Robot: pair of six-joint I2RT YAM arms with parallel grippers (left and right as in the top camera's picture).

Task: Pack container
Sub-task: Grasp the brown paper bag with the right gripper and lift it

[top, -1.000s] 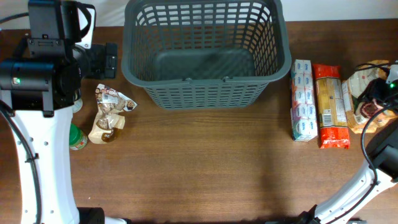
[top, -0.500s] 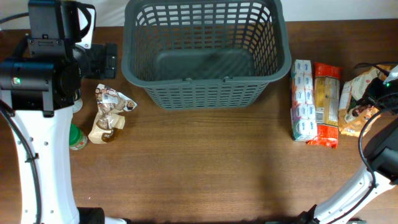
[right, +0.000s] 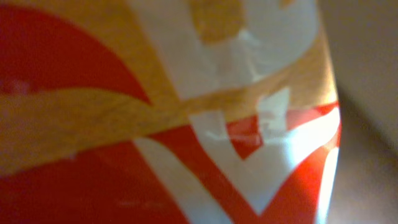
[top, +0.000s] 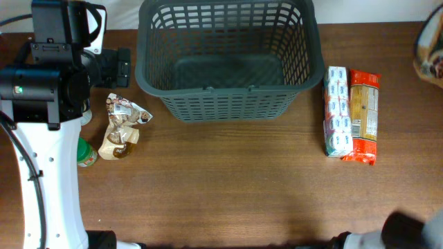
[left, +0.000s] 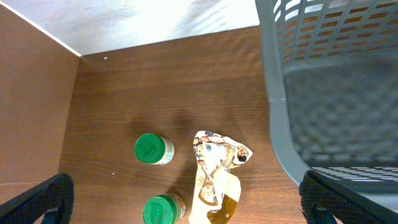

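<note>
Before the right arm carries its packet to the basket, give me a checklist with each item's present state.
1. The basket is empty, floor free: ok.
2. The right gripper is shut on the red, orange and white packet: ok. How firmly: cannot tell, since the packet fills the right wrist view.
3. The packet is raised above the basket rim: cannot tell; the overhead view shows only a blur at its right edge.
4. The left gripper is open, empty and outside the basket: ok.
5. The white and blue pack and the orange pack lie low on the table, right of the basket: ok.
</note>
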